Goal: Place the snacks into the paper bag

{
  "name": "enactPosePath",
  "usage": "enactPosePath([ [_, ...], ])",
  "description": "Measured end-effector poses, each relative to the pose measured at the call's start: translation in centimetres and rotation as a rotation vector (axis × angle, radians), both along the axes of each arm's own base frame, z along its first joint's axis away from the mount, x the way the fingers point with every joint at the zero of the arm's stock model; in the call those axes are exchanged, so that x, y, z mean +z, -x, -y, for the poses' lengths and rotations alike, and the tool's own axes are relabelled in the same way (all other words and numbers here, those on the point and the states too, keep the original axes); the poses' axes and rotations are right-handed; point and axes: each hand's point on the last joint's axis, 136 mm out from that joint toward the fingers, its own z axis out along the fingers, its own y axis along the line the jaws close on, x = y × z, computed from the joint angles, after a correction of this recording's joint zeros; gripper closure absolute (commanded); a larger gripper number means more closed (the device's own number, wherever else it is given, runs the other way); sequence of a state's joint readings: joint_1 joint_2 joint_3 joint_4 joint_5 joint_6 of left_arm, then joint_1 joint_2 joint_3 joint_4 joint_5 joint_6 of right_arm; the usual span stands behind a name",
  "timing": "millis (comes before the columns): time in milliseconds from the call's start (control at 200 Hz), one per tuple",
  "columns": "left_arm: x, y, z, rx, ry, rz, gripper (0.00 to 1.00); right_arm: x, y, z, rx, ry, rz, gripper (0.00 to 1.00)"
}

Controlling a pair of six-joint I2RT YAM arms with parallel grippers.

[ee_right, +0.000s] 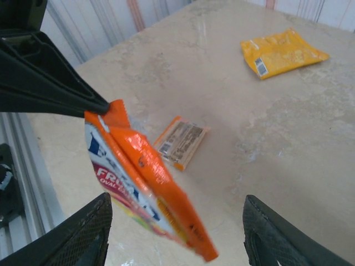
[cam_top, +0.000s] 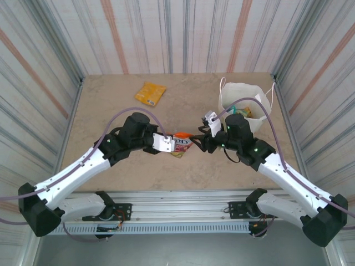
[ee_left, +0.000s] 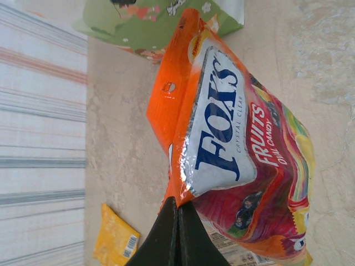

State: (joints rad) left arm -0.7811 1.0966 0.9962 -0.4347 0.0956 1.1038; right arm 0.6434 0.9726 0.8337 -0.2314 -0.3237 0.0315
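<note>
Left claw (cam_top: 168, 144): pinched shut on a corner of the Fox's candy bag (ee_left: 233, 144), held clear of the table.
Right claw (ee_right: 176, 213): spread wide, one finger either side of that bag, not touching.
Paper bag (cam_top: 228, 95): just behind the right claw.
Yellow packet (cam_top: 150, 93): well beyond both claws.

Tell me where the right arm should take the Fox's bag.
Free end of the orange top edge, clamped across its flat faces, approached from the right. The Fox's bag hangs from its top corner in the left end effector, thin edge toward the open right end effector.
</note>
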Motion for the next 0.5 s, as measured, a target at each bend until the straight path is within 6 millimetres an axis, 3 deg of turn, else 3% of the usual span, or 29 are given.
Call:
enactPosePath([
  [155,0.1,0.3,0.0,-0.003,0.002,0.000,1.00,0.2,1.0,-1.0,0.093,-0.019,-0.003,0.37],
  [496,0.3,0.8,0.5,-0.008,0.052,-0.052,1.00,-1.7,1.6,-3.0,0.209,-0.032,-0.085,0.45],
])
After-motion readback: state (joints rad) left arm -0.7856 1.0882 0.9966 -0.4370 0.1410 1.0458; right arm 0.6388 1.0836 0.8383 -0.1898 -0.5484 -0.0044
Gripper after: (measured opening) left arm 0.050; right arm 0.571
